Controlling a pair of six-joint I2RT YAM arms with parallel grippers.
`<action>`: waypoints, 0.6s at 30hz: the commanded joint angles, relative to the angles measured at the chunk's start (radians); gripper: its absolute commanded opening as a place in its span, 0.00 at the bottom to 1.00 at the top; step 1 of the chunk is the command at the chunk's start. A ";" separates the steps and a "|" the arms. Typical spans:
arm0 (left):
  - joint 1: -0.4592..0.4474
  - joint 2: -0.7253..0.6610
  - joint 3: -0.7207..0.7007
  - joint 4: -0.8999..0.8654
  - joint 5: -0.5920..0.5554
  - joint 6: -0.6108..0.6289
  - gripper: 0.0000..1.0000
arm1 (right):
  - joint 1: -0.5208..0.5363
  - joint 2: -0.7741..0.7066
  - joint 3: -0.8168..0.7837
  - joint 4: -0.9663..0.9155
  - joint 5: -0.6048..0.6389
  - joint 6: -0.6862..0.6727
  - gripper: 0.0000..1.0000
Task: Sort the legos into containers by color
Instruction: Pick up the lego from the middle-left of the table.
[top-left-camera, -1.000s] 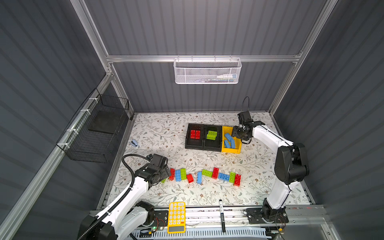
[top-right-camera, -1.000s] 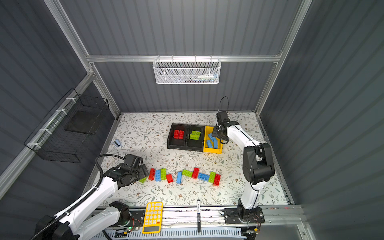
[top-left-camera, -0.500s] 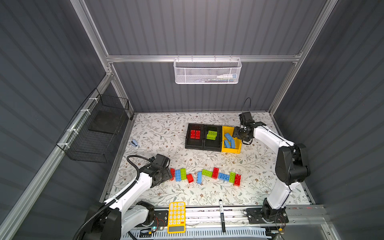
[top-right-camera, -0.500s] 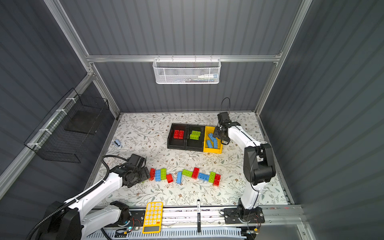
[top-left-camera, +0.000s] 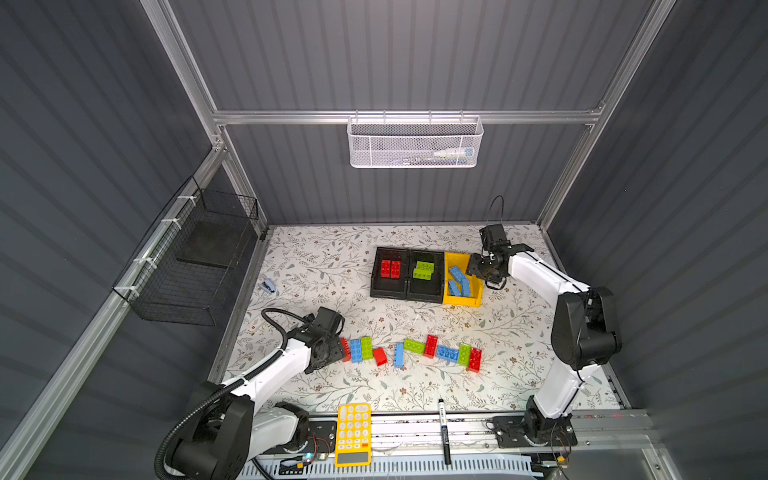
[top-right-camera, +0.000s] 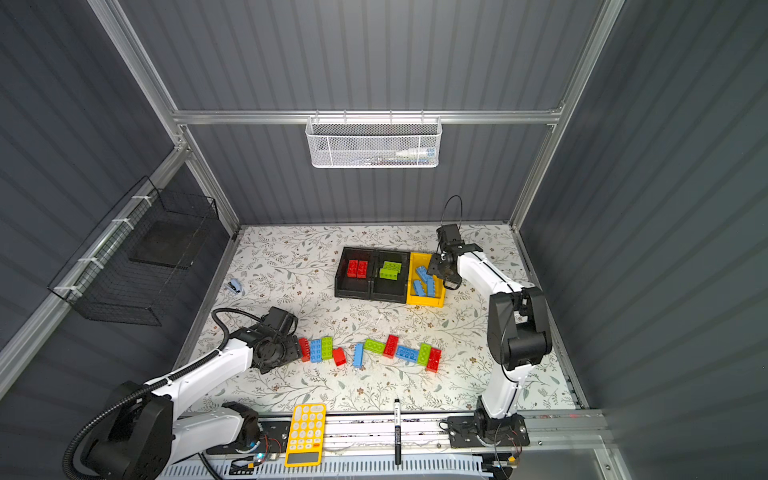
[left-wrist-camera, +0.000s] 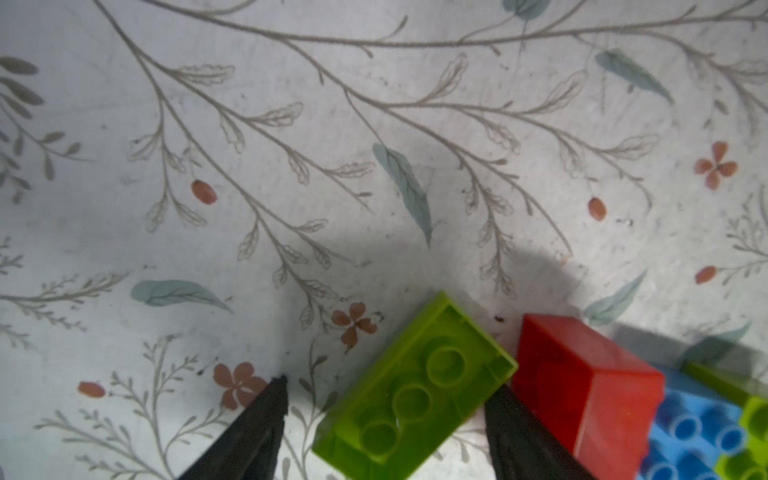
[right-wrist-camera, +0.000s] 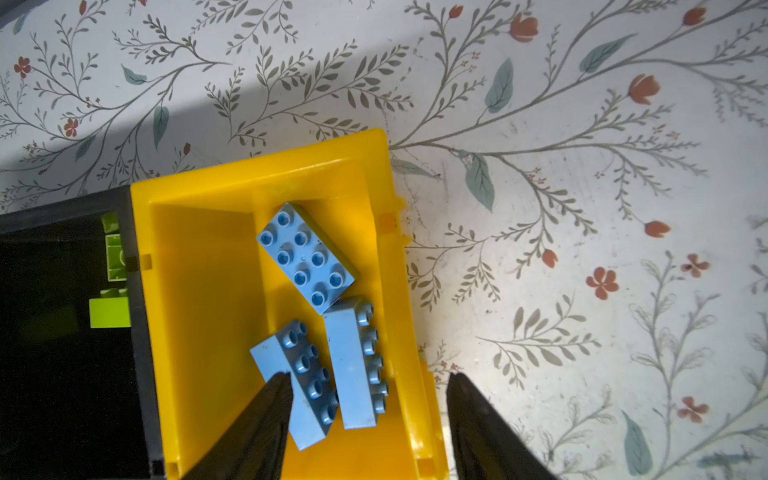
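The left gripper (left-wrist-camera: 390, 384) held its jaws spread astride the green brick (left-wrist-camera: 415, 390) on the table (left-wrist-camera: 374, 124), one seemingly touching it, beside the red brick (left-wrist-camera: 582, 382); a clean pinch needed squaring up first. The right gripper (right-wrist-camera: 370, 376), jaws spread, hung over the yellow bin (right-wrist-camera: 199, 291).

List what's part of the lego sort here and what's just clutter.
Job:
- row of loose bricks
- green brick at the left pincer
- black bin with reds
- black bin with greens
- yellow bin with blues

Clutter:
- yellow calculator
- black marker
- small blue item
- white mesh basket
- black wire basket
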 joint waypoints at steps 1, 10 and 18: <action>-0.005 0.027 -0.005 0.012 0.025 0.000 0.66 | -0.007 -0.024 -0.006 -0.005 0.004 0.007 0.62; -0.005 0.016 0.015 0.005 0.001 0.009 0.42 | -0.009 -0.026 -0.005 -0.011 0.007 0.009 0.61; -0.005 -0.061 0.116 -0.030 -0.034 0.042 0.33 | -0.032 -0.073 -0.051 -0.001 -0.027 0.024 0.61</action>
